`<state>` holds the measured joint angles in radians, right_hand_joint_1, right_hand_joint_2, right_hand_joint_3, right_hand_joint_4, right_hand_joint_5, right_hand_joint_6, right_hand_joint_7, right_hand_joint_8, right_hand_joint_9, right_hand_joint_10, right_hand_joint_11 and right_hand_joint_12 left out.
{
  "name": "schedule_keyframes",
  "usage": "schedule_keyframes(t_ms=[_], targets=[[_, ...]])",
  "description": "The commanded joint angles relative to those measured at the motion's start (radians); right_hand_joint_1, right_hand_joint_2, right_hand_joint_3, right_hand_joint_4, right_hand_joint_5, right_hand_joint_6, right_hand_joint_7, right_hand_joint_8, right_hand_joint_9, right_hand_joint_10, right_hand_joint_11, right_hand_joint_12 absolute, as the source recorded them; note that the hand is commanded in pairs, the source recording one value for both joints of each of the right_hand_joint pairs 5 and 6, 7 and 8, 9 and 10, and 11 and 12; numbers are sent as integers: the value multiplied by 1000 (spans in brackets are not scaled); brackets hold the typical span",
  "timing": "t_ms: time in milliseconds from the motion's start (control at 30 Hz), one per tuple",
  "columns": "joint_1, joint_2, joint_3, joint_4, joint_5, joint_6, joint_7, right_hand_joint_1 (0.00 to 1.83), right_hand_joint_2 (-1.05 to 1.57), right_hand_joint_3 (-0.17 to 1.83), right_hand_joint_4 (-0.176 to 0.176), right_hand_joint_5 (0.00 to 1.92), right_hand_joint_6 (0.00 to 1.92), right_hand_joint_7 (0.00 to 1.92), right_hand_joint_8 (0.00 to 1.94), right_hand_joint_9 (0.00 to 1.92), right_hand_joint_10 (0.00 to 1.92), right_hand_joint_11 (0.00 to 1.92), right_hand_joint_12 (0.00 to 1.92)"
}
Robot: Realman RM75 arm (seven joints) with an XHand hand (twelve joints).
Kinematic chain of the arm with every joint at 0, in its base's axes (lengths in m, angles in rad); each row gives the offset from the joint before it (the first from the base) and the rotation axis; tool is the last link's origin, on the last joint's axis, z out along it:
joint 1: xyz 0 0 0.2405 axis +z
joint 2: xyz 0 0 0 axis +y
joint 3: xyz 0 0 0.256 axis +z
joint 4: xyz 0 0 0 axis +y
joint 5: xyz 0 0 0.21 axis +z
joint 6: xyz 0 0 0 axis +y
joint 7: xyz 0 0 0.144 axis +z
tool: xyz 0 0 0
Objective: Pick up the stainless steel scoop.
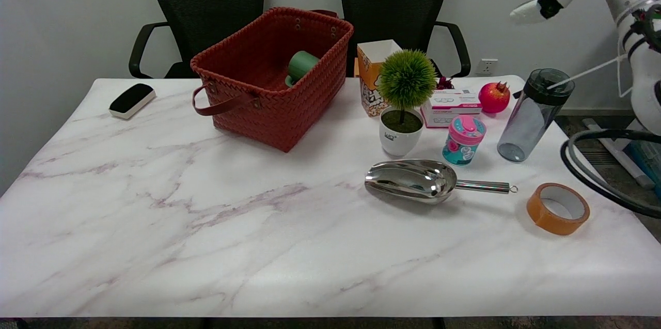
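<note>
While the stainless steel scoop [423, 181] lies flat on the marble-patterned table [206, 225], right of centre, its bowl opens toward the left and its slim handle runs right, ending in a small ring. Nothing touches it.

Right arm [638, 14] sits high at the upper right corner, well apart from the scoop. Only a white fingertip and a black-and-white segment of the right hand [542, 1] show, raised in the air over the table's far right edge; whether the fingers are spread or curled I cannot tell (most of the hand is cut off by the frame).

Just behind the scoop: a white pot with a round green artificial plant [405, 99], and a teal cup with a pink lid [463, 140]. Right of those, a smoky grey water bottle [534, 114] with a dark cap. An orange tape roll [558, 208] lies near the handle's end, apart from it.

Farther back: a pomegranate [494, 97], a small white-and-pink box [451, 107], a popcorn carton [374, 76]. A red woven basket [248, 102] holds a green mug [301, 67] on its side. A black-and-white eraser [132, 100] rests at far left.
</note>
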<state>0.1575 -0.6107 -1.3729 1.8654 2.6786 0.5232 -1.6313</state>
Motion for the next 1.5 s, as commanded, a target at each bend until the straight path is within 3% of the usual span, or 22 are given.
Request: schedule_keyframes(t_ms=[33, 667, 933, 1500], targets=[[-449, 55, 299, 7, 73, -252, 151, 1181, -831, 1243, 0, 39, 39, 1, 1, 0, 0, 0, 0], [-735, -70, 400, 17, 70, -447, 148, 1160, -814, 1175, 0, 22, 22, 1, 1, 0, 0, 0, 0], [-753, -170, 429, 16, 69, -528, 114, 1188, -788, 1144, 0, 23, 23, 2, 2, 0, 0, 0, 0], [-810, -260, 398, 17, 61, -635, -1, 1206, -799, 1178, 0, 23, 23, 2, 2, 0, 0, 0, 0]])
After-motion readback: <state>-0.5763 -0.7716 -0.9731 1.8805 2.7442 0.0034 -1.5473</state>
